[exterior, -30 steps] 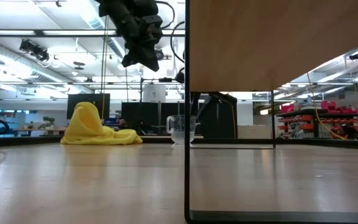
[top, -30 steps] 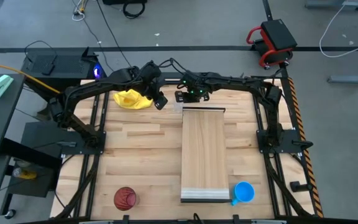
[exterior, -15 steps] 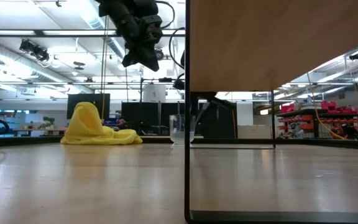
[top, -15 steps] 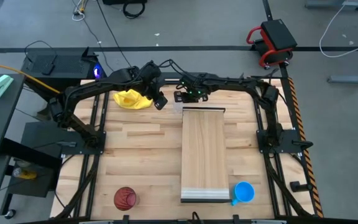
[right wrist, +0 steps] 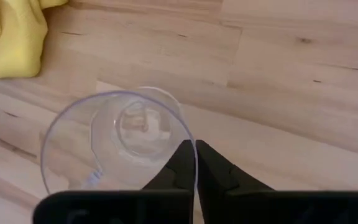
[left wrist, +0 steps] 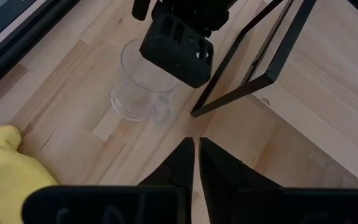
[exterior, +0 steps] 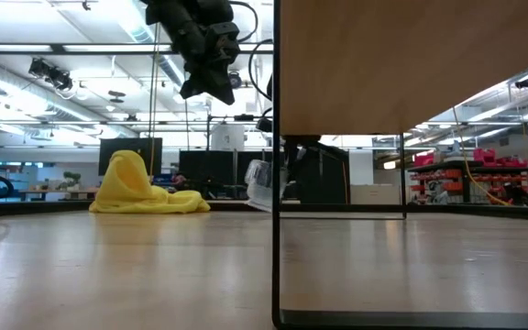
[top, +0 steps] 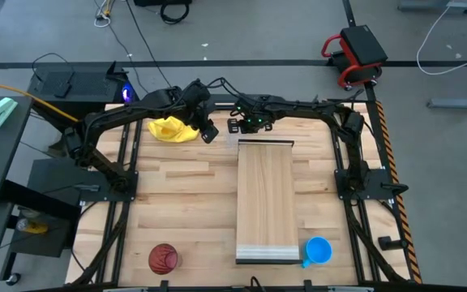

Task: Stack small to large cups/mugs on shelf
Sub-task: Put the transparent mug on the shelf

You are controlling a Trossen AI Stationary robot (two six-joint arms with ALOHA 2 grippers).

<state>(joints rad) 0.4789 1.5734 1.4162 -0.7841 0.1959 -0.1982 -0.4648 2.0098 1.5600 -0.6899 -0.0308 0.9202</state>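
The small clear cup is tilted at the far side of the table, just left of the shelf's far end; it also shows in the low view. My right gripper is shut on its rim. My left gripper is shut on nothing and hovers above the table between the yellow cloth and the cup. The blue mug stands on the table by the shelf's near right corner. The dark red ribbed cup stands near the near edge, left of the shelf. My right gripper pinches the clear cup's rim, one finger inside the cup and one outside its wall. The fingers come from above, pointing down. The cup hangs tilted in the hold, its bottom low over the table; whether it is quite clear I cannot tell.
The yellow cloth lies heaped at the far left of the table. The shelf board is raised on a thin black frame, which stands close beside the cup. Bare tabletop stretches left of the shelf.
The clear cup stood upright on the table a second ago; now it is tipped and raised a little in my right gripper's hold. My right gripper has shifted slightly toward the table's left.
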